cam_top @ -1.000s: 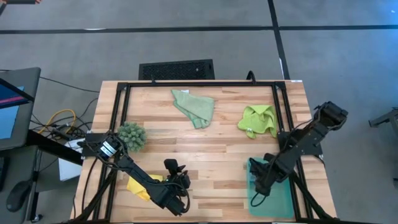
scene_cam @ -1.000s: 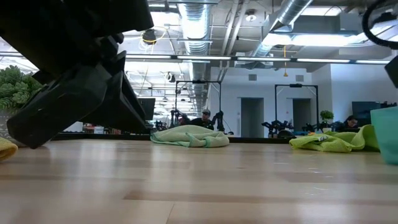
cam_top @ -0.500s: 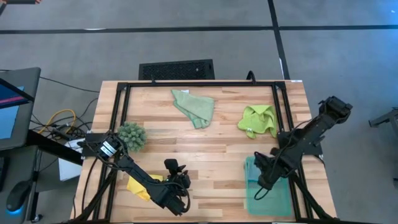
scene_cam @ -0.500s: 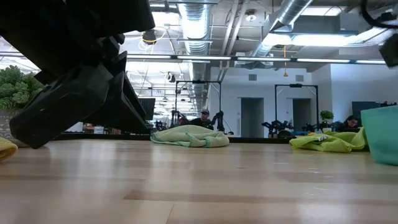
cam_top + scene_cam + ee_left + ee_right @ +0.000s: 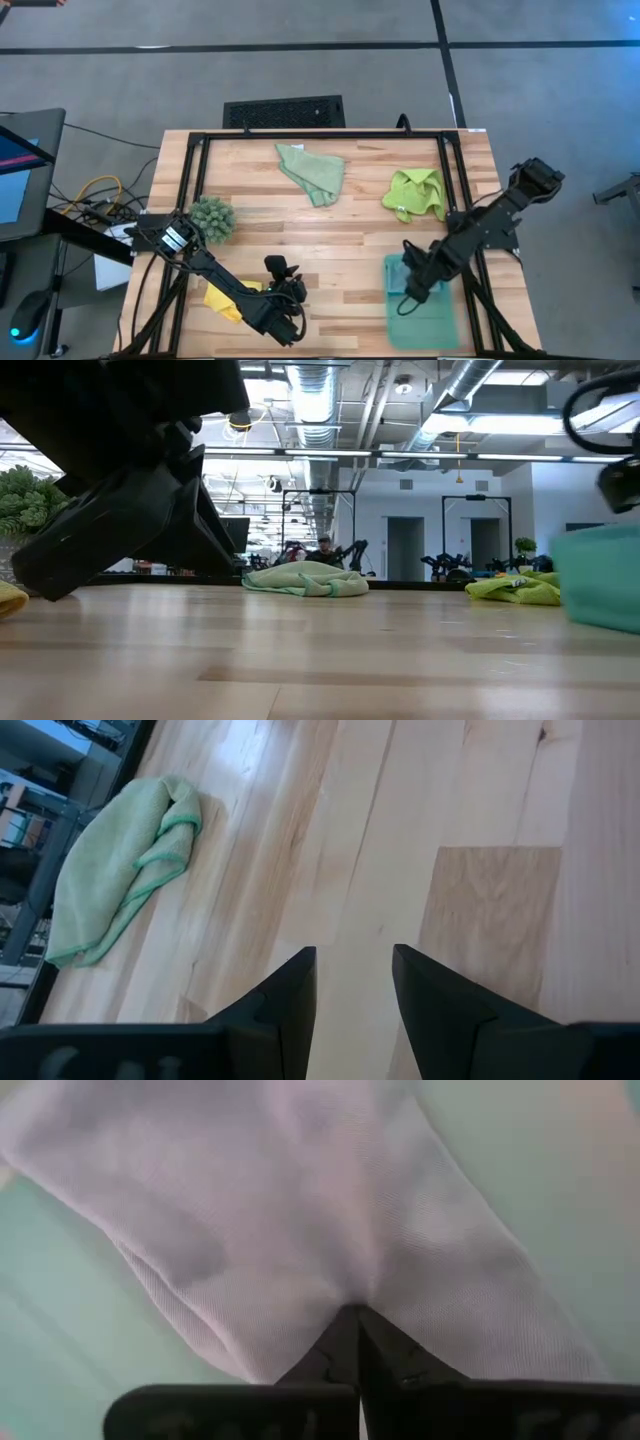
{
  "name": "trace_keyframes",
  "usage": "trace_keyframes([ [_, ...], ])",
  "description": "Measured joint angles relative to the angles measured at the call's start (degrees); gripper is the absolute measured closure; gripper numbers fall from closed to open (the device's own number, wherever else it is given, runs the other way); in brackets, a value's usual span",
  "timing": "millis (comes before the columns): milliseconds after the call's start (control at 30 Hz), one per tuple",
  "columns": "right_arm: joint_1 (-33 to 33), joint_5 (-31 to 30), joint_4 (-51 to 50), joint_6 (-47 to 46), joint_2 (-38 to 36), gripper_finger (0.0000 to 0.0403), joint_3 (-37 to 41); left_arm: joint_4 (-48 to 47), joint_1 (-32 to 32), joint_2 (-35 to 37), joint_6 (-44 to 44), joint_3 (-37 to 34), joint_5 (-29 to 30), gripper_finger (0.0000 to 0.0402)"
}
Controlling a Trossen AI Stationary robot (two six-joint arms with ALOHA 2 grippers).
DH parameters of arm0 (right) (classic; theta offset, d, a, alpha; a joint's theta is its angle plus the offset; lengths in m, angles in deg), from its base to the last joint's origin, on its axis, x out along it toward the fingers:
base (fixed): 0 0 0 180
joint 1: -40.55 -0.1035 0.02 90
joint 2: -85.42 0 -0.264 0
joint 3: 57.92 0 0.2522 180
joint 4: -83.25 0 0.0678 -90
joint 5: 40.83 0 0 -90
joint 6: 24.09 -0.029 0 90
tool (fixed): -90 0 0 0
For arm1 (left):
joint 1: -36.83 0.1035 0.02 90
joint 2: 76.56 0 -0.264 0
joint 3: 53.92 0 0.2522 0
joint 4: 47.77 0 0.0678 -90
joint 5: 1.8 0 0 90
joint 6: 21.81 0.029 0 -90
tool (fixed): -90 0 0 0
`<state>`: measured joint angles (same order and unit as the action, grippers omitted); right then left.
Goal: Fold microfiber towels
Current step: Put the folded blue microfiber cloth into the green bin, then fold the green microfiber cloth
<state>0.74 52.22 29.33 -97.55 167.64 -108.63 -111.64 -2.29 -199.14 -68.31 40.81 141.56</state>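
A: Starting big: wooden counter, same as a second ago?

B: Same. Nothing shifted on the bare wood itself.

A: And the teal tray?

B: Moved. Slid a little from the near right edge toward the counter's middle over the last second. Seen larger and farther in on the low view as well.

A: Dragged by what?

B: By the right claw, judging from the wrist view. Pressed together, pinching a fold of the light blue towel, with teal showing around the cloth. Probably pulling towel and tray along together.

A: Meaning for the job?

B: Likely an already folded towel being set in place in the tray. Worth letting go of the cloth in the tray before anything else.

A: Other towels?

B: Untouched. Sage towel crumpled at the far middle, lime towel bunched far right, yellow towel near left, partly under the left arm. No folds made in any.

A: Spiky clump?

B: Left side, unmoved.

A: Left claw?

B: Waiting near the front edge, low over bare wood. Partly spread, holding nothing, aimed toward the sage towel.
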Motion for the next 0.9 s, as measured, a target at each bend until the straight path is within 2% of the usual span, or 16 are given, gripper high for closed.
trace_keyframes([
  [167,4.18,-1.72,1.66,3.4,0.14,0.0383,-0.96,-0.04,-0.01,0.0,0.39,0.0,-0.56,0.0274],
  [267,4.7,-3.1,-1.51,7.07,-0.45,0.0383,-3.86,-0.04,-0.01,0.0,0.37,0.0,-0.58,0.0274],
  [433,4.66,-3.77,-8.8,10.24,-5.6,0.0391,-9.87,-0.08,-0.01,0.0,0.39,0.0,-0.58,0.0274],
  [533,5.12,-6.84,-13.02,12.44,-9.55,0.0385,-12.14,-0.04,-0.01,0.0,0.39,0.0,-0.57,0.0274],
  [600,6.27,-11.08,-15.02,15.18,-11.92,0.0375,-12.5,0.03,-0.01,0.0,0.39,0.0,-0.56,0.0274],
  [733,13.03,-21.26,-15.9,19.36,-15.02,0.035,-11.83,-0.02,-0.01,0.0,0.37,0.0,-0.56,0.0274],
  [900,25.15,-22.32,-7.5,34.69,-12.92,0.0321,-10.04,0.05,-0.01,0.0,0.46,0.0,-0.54,0.0274],
])
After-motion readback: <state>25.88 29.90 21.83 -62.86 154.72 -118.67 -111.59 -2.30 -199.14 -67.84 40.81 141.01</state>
